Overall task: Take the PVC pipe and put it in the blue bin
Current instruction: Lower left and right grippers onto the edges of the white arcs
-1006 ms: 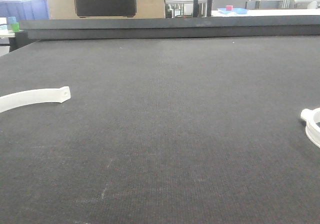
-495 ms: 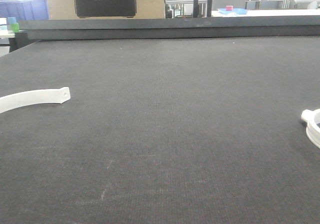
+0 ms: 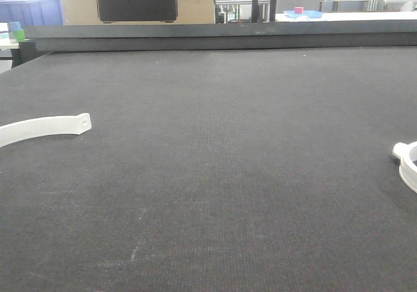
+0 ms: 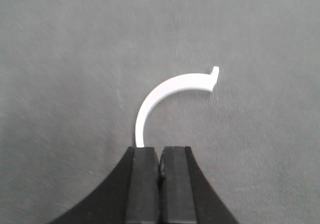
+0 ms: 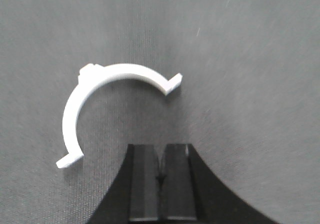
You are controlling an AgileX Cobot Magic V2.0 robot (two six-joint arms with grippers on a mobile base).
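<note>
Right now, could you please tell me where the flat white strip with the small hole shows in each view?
Front view: the strip lies at the far left, cut off by the picture's edge.
Left wrist view: most likely the same strip, arching at centre above the shut left gripper.
Right wrist view: not in it; a white half-ring lies there instead.
Shared landmark: the dark grey mat under everything.

L end effector, pads together, by curved white strip
</note>
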